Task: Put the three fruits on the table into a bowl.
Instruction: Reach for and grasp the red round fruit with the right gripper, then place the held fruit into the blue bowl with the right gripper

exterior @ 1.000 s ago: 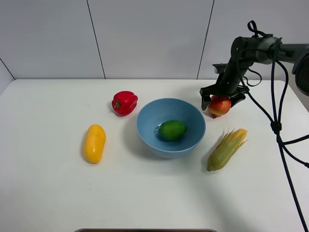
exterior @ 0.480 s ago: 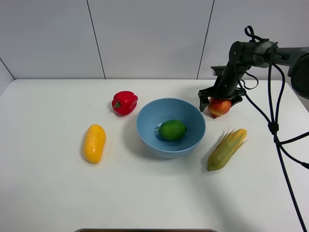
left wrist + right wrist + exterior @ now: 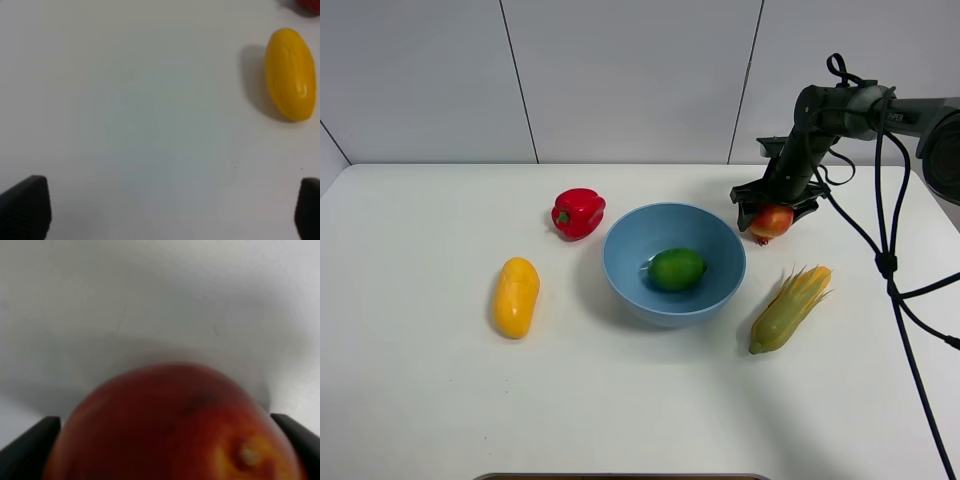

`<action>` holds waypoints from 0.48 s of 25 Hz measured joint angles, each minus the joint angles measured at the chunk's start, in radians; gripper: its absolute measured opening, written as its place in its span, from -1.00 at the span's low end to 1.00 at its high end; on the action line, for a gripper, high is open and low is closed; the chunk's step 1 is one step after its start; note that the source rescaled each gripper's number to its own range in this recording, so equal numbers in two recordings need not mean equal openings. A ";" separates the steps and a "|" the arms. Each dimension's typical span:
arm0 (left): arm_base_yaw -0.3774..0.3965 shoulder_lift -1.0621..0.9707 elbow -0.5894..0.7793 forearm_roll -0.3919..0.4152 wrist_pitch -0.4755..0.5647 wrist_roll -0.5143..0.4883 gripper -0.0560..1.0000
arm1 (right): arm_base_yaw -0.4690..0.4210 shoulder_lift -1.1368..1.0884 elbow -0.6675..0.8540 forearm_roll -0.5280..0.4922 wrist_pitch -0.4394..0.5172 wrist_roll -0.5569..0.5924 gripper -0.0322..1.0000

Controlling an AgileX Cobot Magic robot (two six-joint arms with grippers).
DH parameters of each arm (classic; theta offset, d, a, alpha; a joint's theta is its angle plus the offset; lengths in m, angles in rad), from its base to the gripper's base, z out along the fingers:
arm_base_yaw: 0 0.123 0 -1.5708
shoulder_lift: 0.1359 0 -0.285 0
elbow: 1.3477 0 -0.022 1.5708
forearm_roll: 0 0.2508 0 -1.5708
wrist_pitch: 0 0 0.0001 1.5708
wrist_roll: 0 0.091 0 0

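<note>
When I counted, three fruits showed: one green lime (image 3: 677,269), one red-and-yellow fruit (image 3: 772,221) and one yellow mango (image 3: 516,297). One blue bowl (image 3: 620,240) stood in the middle of the white table (image 3: 620,410), and the lime lay inside it. The red-and-yellow fruit was just beside the far right part of the bowl's rim. The right gripper (image 3: 773,208) had its two black jaws pressed on the sides of this fruit, holding it. I could not tell if the fruit was up off the table. The mango lay on the table well to the left of the bowl, and no gripper touched it. The left gripper (image 3: 165,212) hung over bare table near the mango with its jaws spread wide, holding nothing.

One second before, the right jaws stood wider around the red-and-yellow fruit. Since then they had come in tight on it. The lime and the mango had not moved.

One red pepper (image 3: 578,212) sat just behind the bowl on the left. One corn cob (image 3: 790,307) lay to the right of the bowl, in front of the held fruit. The bowl's rim stood between that fruit and the lime.
</note>
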 joint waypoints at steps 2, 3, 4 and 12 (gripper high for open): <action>0.000 0.000 0.000 0.000 0.000 0.000 1.00 | 0.000 0.000 0.000 0.000 0.000 0.000 -0.32; 0.000 0.000 0.000 0.000 0.000 0.000 1.00 | 0.000 0.000 0.000 0.000 0.000 0.000 -0.32; 0.000 0.000 0.000 0.000 0.000 0.000 1.00 | 0.000 0.000 0.000 0.000 0.000 0.000 -0.32; 0.000 0.000 0.000 0.000 0.000 0.000 1.00 | 0.000 0.000 0.000 0.000 0.000 0.000 -0.32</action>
